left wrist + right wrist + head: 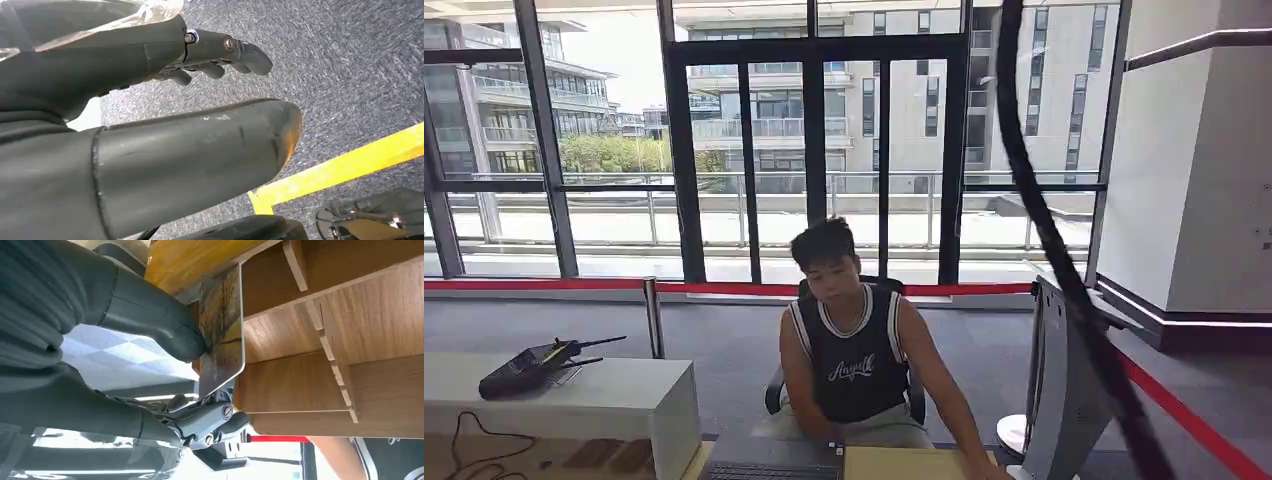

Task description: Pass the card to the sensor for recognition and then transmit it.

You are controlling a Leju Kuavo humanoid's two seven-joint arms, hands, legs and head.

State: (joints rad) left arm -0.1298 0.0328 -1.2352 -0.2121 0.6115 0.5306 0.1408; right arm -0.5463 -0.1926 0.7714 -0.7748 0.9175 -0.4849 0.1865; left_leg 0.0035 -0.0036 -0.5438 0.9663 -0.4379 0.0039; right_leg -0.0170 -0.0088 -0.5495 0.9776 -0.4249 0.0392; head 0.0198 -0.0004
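In the right wrist view my right hand pinches a card printed with a tree picture between its thick thumb and dark fingers. The card stands close against wooden panels of a desk. In the left wrist view my left hand hangs above grey carpet, its thumb and fingers apart, holding nothing. Which object is the sensor cannot be told.
A person in a dark sleeveless jersey sits facing me behind a desk with a keyboard. A grey upright panel stands at right. A white counter with a black handheld device is at left. Red barrier tape and a yellow floor line run nearby.
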